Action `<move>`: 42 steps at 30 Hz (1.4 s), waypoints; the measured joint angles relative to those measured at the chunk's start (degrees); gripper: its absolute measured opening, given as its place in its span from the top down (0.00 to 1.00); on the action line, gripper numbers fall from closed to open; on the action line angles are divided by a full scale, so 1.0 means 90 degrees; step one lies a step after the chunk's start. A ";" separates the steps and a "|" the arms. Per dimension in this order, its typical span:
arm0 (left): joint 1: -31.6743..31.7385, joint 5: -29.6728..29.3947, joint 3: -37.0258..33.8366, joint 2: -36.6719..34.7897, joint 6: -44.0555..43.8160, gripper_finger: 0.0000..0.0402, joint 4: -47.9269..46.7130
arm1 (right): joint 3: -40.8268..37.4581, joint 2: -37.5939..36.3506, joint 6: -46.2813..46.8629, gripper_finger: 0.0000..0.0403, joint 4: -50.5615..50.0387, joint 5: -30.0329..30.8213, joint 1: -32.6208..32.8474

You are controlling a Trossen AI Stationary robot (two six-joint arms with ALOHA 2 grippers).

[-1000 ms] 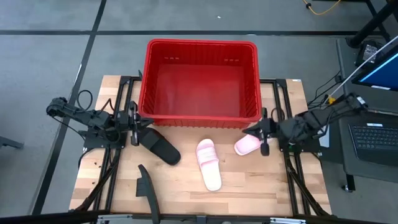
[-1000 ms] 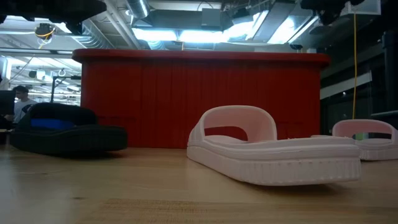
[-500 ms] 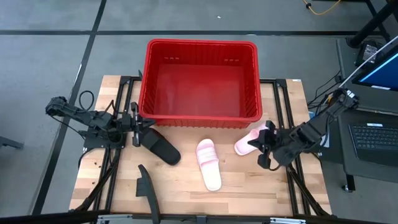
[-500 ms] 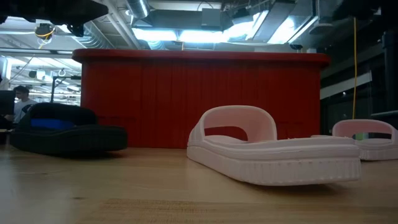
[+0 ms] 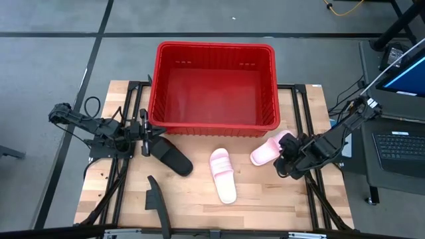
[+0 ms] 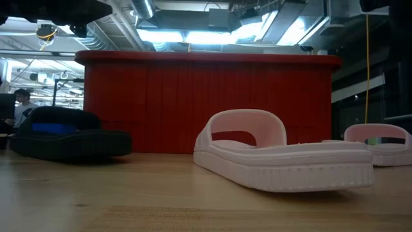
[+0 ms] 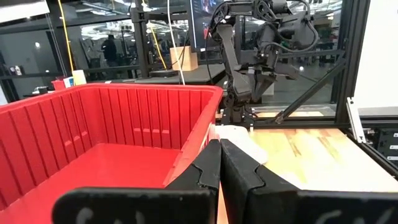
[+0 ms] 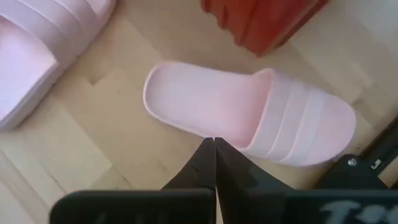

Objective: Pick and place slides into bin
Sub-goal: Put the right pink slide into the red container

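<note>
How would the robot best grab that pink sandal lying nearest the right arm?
Probably by the wide strap: it arches above the sole of the pink sandal, leaving a gap for one finger. The sandal lies flat, sole down, so the right gripper, now shut beside it, should open and come from above.

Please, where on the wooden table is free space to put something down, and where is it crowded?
Free space lies along the near edge of the wooden table, below the middle light pink slide sandal, and inside the empty red plastic bin. The strip just before the bin is crowded: black slide sandal, second pink sandal, both grippers.
</note>
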 joint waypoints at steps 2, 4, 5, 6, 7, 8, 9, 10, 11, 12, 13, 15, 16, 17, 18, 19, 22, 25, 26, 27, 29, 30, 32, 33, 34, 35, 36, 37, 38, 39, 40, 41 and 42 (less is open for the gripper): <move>0.0000 0.0000 0.0000 0.0000 0.0170 1.00 0.0000 | 0.0000 0.0118 0.0000 0.99 -0.0002 -0.0002 -0.0074; 0.0000 -0.0002 0.0000 0.0000 0.0365 1.00 0.0000 | 0.0000 0.0248 -0.0016 0.99 0.0000 -0.0005 -0.0158; 0.0000 -0.0002 0.0000 0.0000 0.0435 1.00 0.0000 | 0.0000 0.0304 -0.0019 0.99 0.0000 -0.0007 -0.0199; 0.0000 -0.0003 0.0000 0.0000 0.0471 1.00 0.0000 | 0.0000 0.0354 -0.0019 0.99 0.0000 -0.0005 -0.0233; 0.0000 -0.0005 0.0000 0.0000 0.0482 1.00 0.0000 | 0.0000 0.0398 -0.0021 0.99 0.0000 -0.0005 -0.0265; 0.0000 -0.0005 0.0000 0.0000 0.0481 1.00 0.0000 | 0.0000 0.0441 -0.0022 0.99 0.0002 -0.0007 -0.0292; 0.0000 -0.0005 0.0000 0.0000 0.0460 1.00 0.0000 | 0.0000 0.0480 -0.0023 0.99 0.0014 -0.0011 -0.0308; 0.0000 -0.0007 0.0001 0.0000 0.0450 1.00 0.0000 | 0.0000 0.0509 -0.0024 0.99 0.0029 -0.0012 -0.0317; 0.0000 -0.0007 0.0000 0.0000 0.0449 1.00 0.0000 | 0.0000 0.0532 -0.0025 0.98 0.0036 -0.0014 -0.0320; 0.0000 -0.0007 0.0000 0.0000 0.0449 1.00 0.0000 | 0.0000 0.0556 -0.0027 0.97 0.0034 -0.0016 -0.0319; 0.0000 -0.0010 0.0000 0.0000 0.0449 1.00 0.0000 | -0.0001 0.0568 -0.0028 0.96 0.0034 -0.0019 -0.0317; 0.0000 -0.0028 0.0000 0.0000 0.0449 1.00 0.0000 | -0.0002 0.0567 -0.0029 0.94 0.0032 -0.0026 -0.0317; 0.0000 -0.0054 0.0000 0.0000 0.0449 1.00 0.0000 | -0.0002 0.0567 -0.0027 0.93 0.0032 -0.0026 -0.0317; 0.0000 -0.0098 0.0000 0.0000 0.0447 1.00 0.0000 | -0.0002 0.0567 -0.0023 0.92 0.0032 -0.0024 -0.0317; 0.0000 -0.0147 0.0000 0.0000 0.0447 1.00 0.0000 | -0.0002 0.0567 -0.0022 0.91 0.0034 -0.0024 -0.0317; 0.0000 -0.0191 0.0000 0.0000 0.0446 1.00 0.0000 | -0.0002 0.0567 -0.0022 0.90 0.0035 -0.0024 -0.0317; 0.0000 -0.0293 0.0000 0.0000 0.0443 1.00 0.0000 | -0.0002 0.0567 -0.0022 0.87 0.0034 -0.0017 -0.0317; 0.0000 -0.0301 0.0000 0.0000 0.0444 1.00 0.0000 | -0.0002 0.0567 -0.0019 0.83 0.0032 -0.0022 -0.0353; 0.0000 -0.0301 0.0000 0.0000 0.0444 1.00 0.0000 | -0.0002 0.0567 -0.0019 0.81 0.0032 -0.0073 -0.0384; 0.0000 -0.0301 0.0000 0.0000 0.0450 1.00 0.0000 | -0.0002 0.0567 -0.0018 0.79 0.0030 -0.0168 -0.0416; 0.0000 -0.0304 0.0000 0.0000 0.0534 1.00 0.0000 | -0.0002 0.0567 -0.0017 0.74 0.0024 -0.0331 -0.0469; 0.0000 -0.0304 0.0000 0.0000 0.0562 1.00 0.0000 | -0.0002 0.0567 -0.0018 0.72 0.0024 -0.0367 -0.0494; 0.0000 -0.0306 0.0000 0.0000 0.0588 1.00 0.0000 | -0.0002 0.0567 -0.0017 0.67 0.0024 -0.0393 -0.0532; 0.0000 -0.0306 0.0000 0.0000 0.0588 1.00 0.0000 | -0.0002 0.0567 -0.0017 0.65 0.0024 -0.0398 -0.0553; 0.0000 -0.0306 0.0000 0.0000 0.0585 1.00 0.0000 | -0.0005 0.0567 -0.0018 0.62 0.0024 -0.0403 -0.0570; 0.0000 -0.0306 0.0000 0.0000 0.0585 1.00 0.0000 | -0.0013 0.0567 -0.0019 0.60 0.0026 -0.0406 -0.0589; 0.0000 -0.0306 0.0000 0.0000 0.0589 1.00 0.0000 | -0.0042 0.0567 -0.0017 0.58 0.0030 -0.0405 -0.0607; 0.0000 -0.0306 0.0000 0.0000 0.0594 1.00 0.0000 | -0.0073 0.0567 -0.0019 0.56 0.0007 -0.0407 -0.0629; 0.0000 -0.0306 0.0000 0.0000 0.0595 1.00 -0.0002 | -0.0109 0.0567 -0.0022 0.54 -0.0002 -0.0406 -0.0649; 0.0000 -0.0306 0.0000 0.0000 0.0597 1.00 0.0000 | -0.0155 0.0567 -0.0022 0.52 -0.0002 -0.0406 -0.0670; 0.0000 -0.0306 0.0000 0.0000 0.0600 1.00 -0.0001 | -0.0207 0.0567 -0.0022 0.51 0.0000 -0.0406 -0.0699; 0.0000 -0.0304 0.0000 0.0000 0.0601 1.00 -0.0002 | -0.0267 0.0567 -0.0024 0.50 0.0000 -0.0410 -0.0728; 0.0000 -0.0306 0.0000 0.0000 0.0602 1.00 0.0000 | -0.0325 0.0567 -0.0026 0.48 0.0006 -0.0436 -0.0754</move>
